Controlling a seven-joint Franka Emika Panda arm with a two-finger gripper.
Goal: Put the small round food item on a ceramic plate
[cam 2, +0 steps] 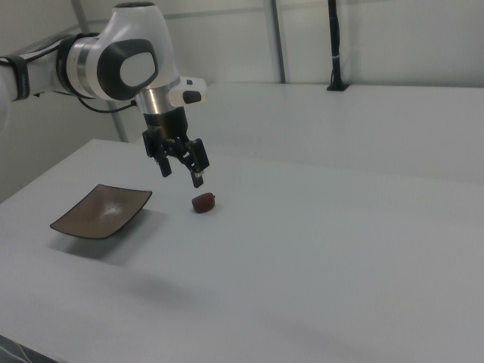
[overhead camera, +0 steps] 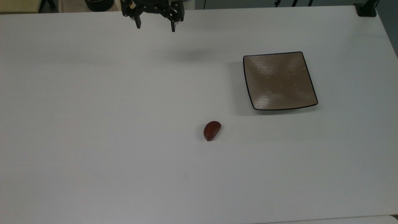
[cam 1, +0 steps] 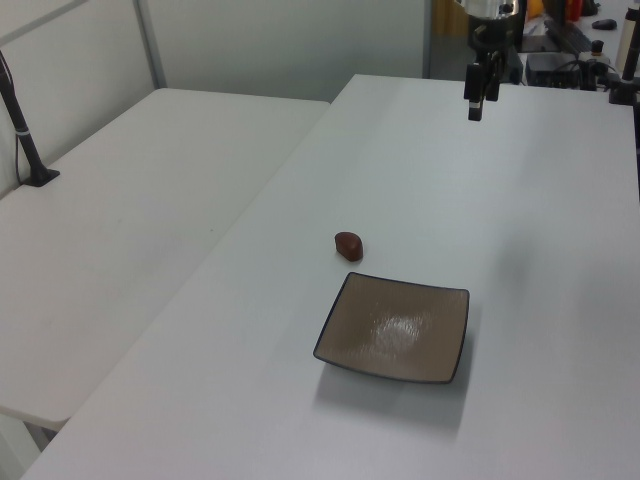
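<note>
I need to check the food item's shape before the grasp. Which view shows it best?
The top view: the small round food item shows its half-moon outline and pointed end. The left view and right view show just a low reddish-brown lump.

A plain white tabletop (overhead camera: 93, 124) carries two things. The small round food item (overhead camera: 211, 130), glossy reddish-brown, lies near the middle. The ceramic plate (overhead camera: 306, 77), square and brownish-tan with a dark rim, rests apart from it, toward the top view's upper right.
</note>
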